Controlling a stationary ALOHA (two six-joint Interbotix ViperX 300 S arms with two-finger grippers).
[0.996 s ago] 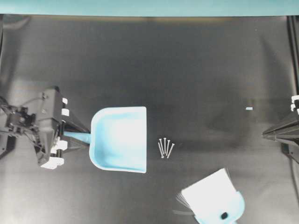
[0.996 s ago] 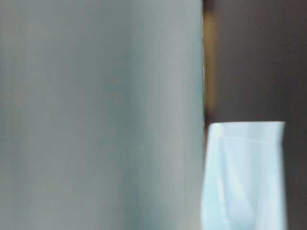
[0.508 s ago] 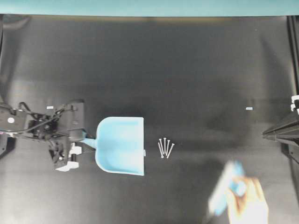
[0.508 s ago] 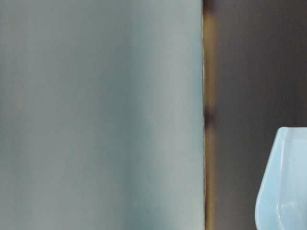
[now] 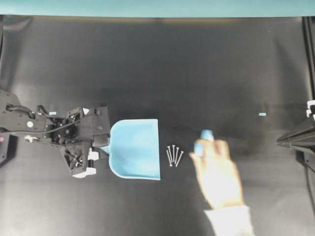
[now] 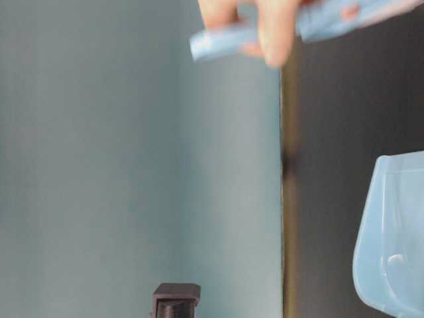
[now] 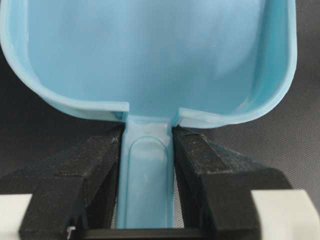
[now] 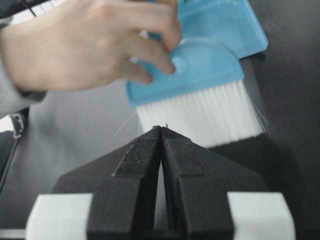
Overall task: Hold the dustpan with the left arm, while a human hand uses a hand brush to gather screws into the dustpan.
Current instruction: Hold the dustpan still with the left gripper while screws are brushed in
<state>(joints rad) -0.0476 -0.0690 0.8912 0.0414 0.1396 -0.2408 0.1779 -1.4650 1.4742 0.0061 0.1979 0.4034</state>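
Note:
The light blue dustpan (image 5: 137, 148) lies left of centre with its wide mouth facing right. My left gripper (image 5: 105, 146) is shut on the dustpan's narrow handle (image 7: 147, 175), a black finger on each side (image 7: 147, 132). A small bunch of silvery screws (image 5: 173, 155) lies just off the pan's mouth. To their right a human hand (image 5: 216, 169) holds the hand brush (image 5: 203, 140) above the mat. The right wrist view shows the brush's white bristles (image 8: 200, 117) pointing down under its blue back (image 8: 200, 75), the hand (image 8: 85, 40) beside them. My right gripper (image 8: 161, 129) is shut and empty.
A black mat (image 5: 162, 69) covers the table. My right gripper (image 5: 281, 141) rests at the right edge, pointing left. A small pale tag (image 5: 262, 114) lies on the mat near it. The table-level view shows the pan's wall (image 6: 391, 245) and the hand with the brush (image 6: 278, 26).
The left arm has carried the dustpan to the right, close to the screws. The hand picked the brush off the mat at the bottom right and brought it up beside the screws.

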